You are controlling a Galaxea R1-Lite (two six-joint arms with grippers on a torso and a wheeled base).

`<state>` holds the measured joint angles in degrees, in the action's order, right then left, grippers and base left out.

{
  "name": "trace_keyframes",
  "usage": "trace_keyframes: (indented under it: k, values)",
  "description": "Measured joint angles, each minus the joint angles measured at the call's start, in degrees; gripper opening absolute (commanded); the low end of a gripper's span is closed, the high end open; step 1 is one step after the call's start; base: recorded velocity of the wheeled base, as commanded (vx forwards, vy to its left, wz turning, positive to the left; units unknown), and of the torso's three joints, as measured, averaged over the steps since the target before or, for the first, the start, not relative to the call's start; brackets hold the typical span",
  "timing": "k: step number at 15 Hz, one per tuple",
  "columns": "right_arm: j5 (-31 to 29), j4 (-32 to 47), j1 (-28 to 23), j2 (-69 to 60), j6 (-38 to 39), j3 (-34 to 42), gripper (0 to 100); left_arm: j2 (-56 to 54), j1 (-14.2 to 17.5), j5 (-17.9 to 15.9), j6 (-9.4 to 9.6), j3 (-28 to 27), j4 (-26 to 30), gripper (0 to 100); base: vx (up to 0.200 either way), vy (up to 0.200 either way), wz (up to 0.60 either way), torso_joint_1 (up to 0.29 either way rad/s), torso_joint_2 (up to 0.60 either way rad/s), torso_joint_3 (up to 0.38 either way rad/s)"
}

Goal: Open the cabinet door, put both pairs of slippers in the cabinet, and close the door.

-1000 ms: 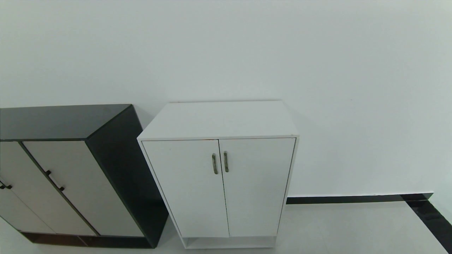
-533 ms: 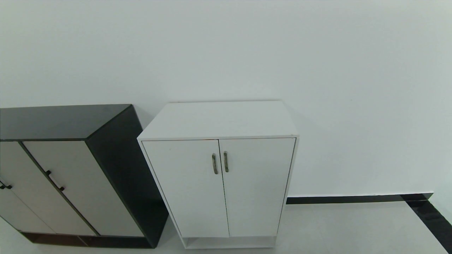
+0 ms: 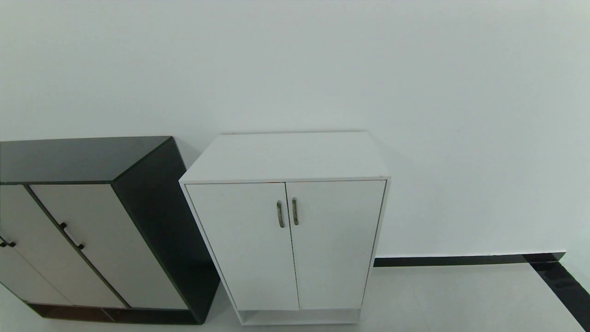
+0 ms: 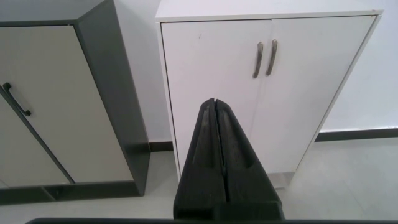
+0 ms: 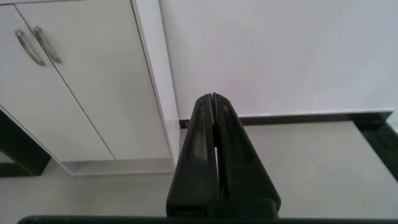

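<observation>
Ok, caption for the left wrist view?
Shut left gripper faces the closed white cabinet, dark cabinet beside it.

Mostly white and black.
Cabinet white, handles dull grey; side cabinet black, doors beige; wall white, skirting black; left gripper and right gripper black.

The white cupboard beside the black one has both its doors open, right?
No. The white cupboard beside the black one has both its doors shut, with the handles side by side in the middle. The head view shows it plainly.
</observation>
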<state>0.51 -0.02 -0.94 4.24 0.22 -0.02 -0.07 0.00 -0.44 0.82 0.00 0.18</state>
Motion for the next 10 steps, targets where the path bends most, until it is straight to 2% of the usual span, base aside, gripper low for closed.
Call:
trace_keyframes:
  k: [10]
  values:
    - [0.66, -0.02, 1.35, -4.06, -1.0, 0.02, 0, 0.0, 0.0, 0.01, -0.04, 0.0, 0.0, 0, 0.0, 0.0, 0.0, 0.0, 0.0, 0.0]
